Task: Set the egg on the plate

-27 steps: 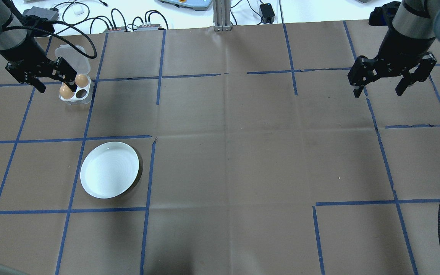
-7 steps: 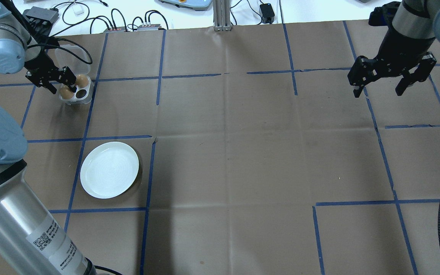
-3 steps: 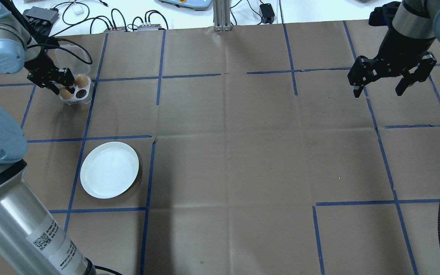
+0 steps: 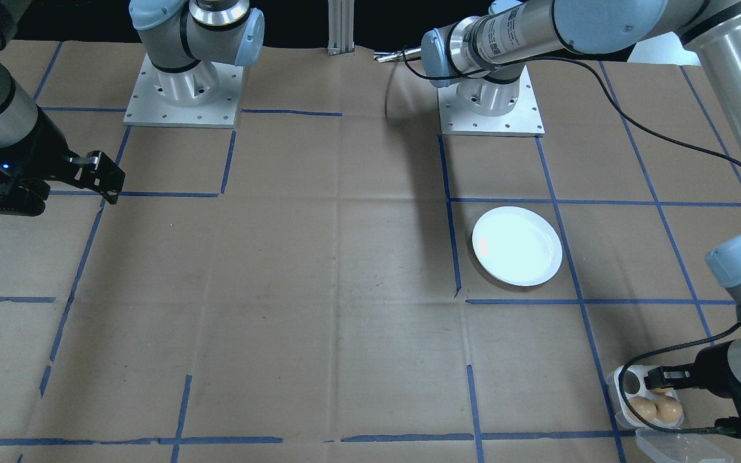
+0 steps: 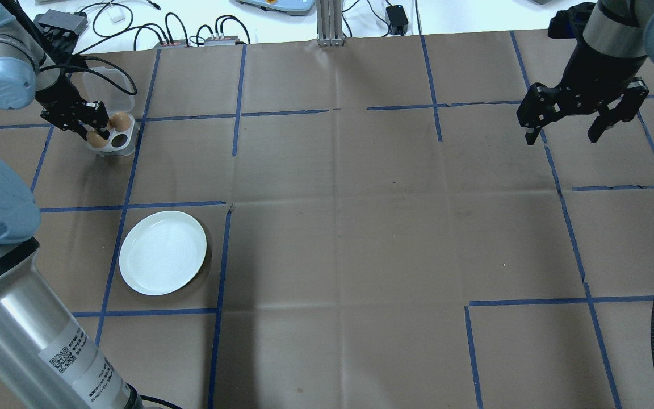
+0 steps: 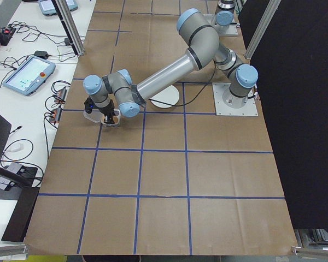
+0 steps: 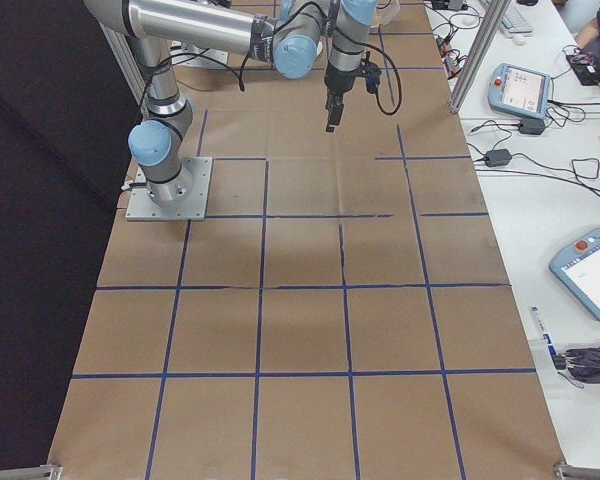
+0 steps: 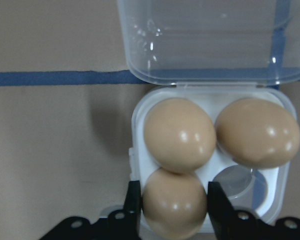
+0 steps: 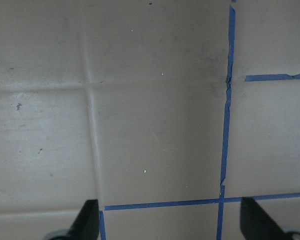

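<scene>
A small white egg tray (image 8: 270,200) with its clear lid (image 8: 210,40) folded back holds three brown eggs. In the left wrist view, my left gripper (image 8: 174,187) has its fingers pressed on both sides of the nearest egg (image 8: 174,210), which still sits in its cup. From overhead the left gripper (image 5: 95,135) stands over the tray (image 5: 124,142) at the far left. The white plate (image 5: 162,253) lies bare on the table nearer the robot, apart from the tray. My right gripper (image 5: 562,136) hangs open and holds nothing at the far right.
Two more eggs (image 8: 180,134) (image 8: 257,131) fill the tray's far cups and one cup (image 8: 237,181) is bare. Cables and boxes (image 5: 191,34) lie past the table's far edge. Blue tape lines cross the brown paper cover (image 5: 338,227).
The left arm has come down onto the tray and its fingers have narrowed around the near egg. The right arm, plate and tray have not moved.
</scene>
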